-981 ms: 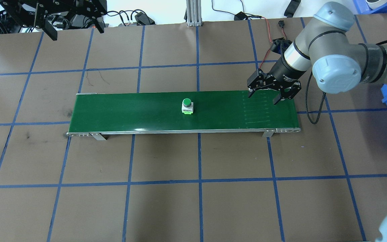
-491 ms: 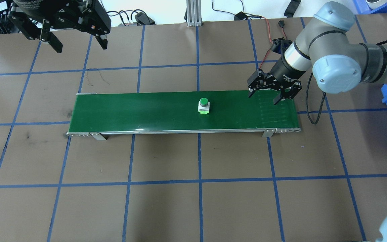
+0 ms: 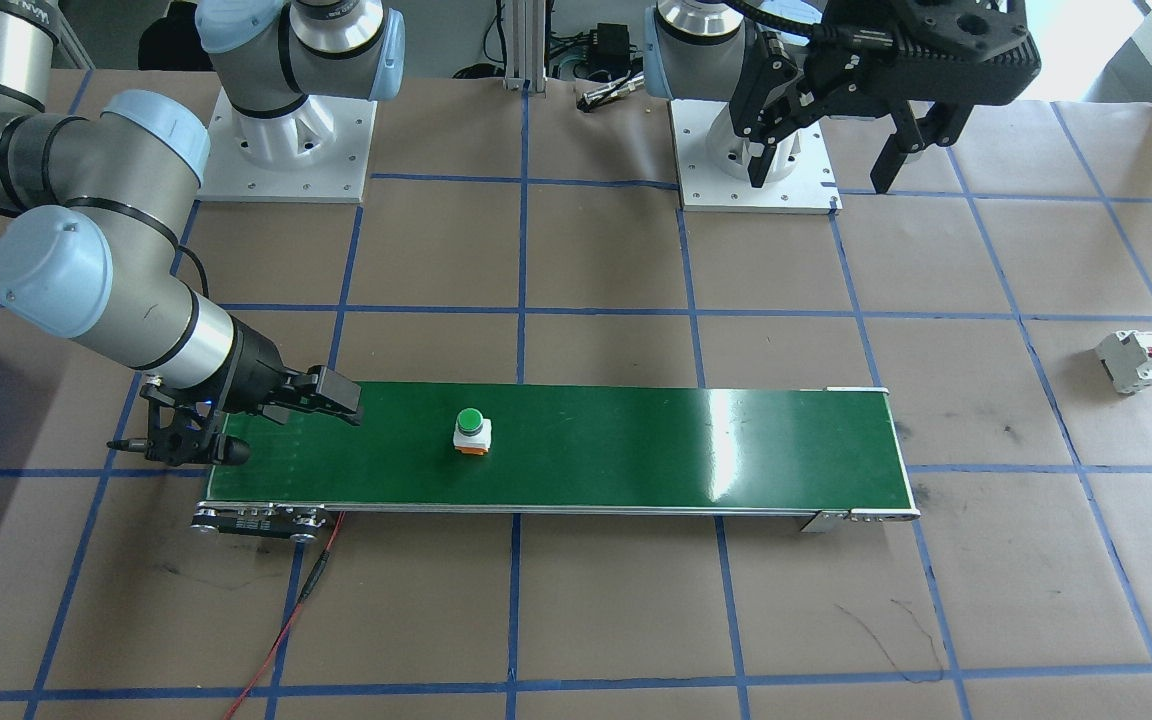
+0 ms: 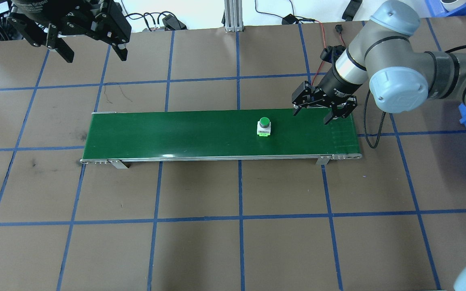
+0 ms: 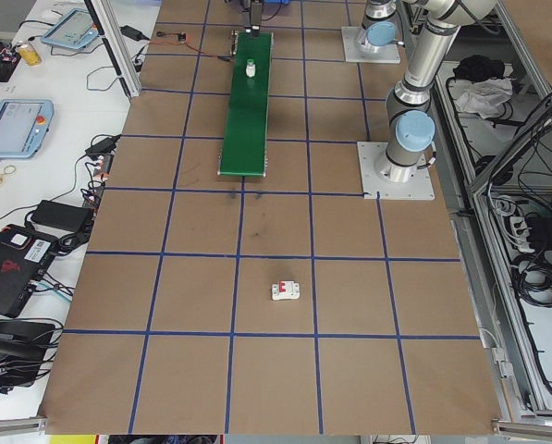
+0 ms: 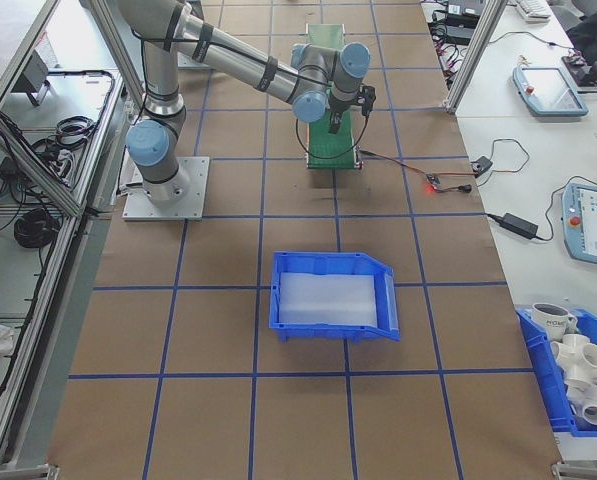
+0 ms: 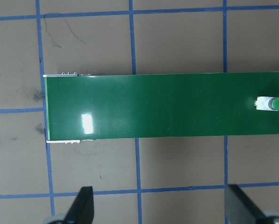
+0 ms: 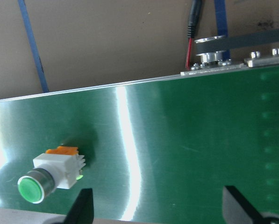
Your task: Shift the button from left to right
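We see the button [image 4: 264, 127] standing upright on the green conveyor belt [image 4: 176, 133], in the right half of the belt when we look from the overhead view. Its green cap points up, the white body is under it, and in the front-facing view [image 3: 472, 431] a small orange base shows at the bottom. Nothing touches the button.

The right gripper [image 4: 320, 114] hangs low over the right end of the belt, near the far edge. Its two fingers are spread wide and hold nothing. The button is to the left of it, near but clearly apart. In the right wrist view the button [image 8: 48, 175] appears at the lower left, outside the gap between the two dark fingertips [image 8: 81, 207] at the bottom edge.

The left gripper [image 4: 91, 45] is raised above the far left part of the table, well apart from the belt. Its fingers are also spread and empty. From its wrist camera we look straight down on the left part of the belt, and the button [image 7: 269, 103] shows small at the right side of that picture.

A white circuit breaker [image 3: 1131, 360] with red levers lies on the brown table [image 4: 233, 226], beyond the left end of the belt. A blue bin [image 6: 333, 295] stands on the table beyond the right end of the belt.
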{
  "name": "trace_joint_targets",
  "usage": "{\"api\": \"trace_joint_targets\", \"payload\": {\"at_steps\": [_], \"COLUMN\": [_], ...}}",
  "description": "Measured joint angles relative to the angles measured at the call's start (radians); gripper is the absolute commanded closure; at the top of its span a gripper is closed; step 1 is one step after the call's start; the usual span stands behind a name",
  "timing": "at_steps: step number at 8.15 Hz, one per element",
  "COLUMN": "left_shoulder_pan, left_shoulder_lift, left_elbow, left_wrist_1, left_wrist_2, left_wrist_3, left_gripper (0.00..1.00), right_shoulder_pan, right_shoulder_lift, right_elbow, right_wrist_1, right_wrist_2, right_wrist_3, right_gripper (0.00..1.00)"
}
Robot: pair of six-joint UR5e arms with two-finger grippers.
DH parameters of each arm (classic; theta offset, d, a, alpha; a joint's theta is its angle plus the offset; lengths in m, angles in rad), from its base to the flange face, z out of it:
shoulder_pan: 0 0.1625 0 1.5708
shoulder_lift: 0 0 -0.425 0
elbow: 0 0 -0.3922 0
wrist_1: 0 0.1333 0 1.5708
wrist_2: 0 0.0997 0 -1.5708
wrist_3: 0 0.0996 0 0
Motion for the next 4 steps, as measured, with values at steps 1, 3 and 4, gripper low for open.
{"api": "trace_joint_targets", "payload": {"at_steps": [1, 3, 4], "left_shoulder_pan": [0.000, 0.000, 0.000], "left_shoulder_lift": [0.000, 0.000, 0.000], "left_elbow": [-0.001, -0.003, -0.003], "left_wrist_1": [0.001, 0.001, 0.001], "left_wrist_2": [0.000, 0.000, 0.000], "left_wrist_3": [0.002, 0.003, 0.003], "left_gripper": [0.00, 0.00, 0.00], "right_shoulder_pan": [0.018, 0.050, 0.058], "right_shoulder_lift": [-0.004, -0.005, -0.001], "right_elbow": [-0.005, -0.009, -0.009], "right_wrist_1": [-0.007, -0.036, -0.042], "right_wrist_2": [0.000, -0.002, -0.019], "right_wrist_3": [0.020, 0.053, 0.060], "right_gripper": [0.03, 0.04, 0.04]}}
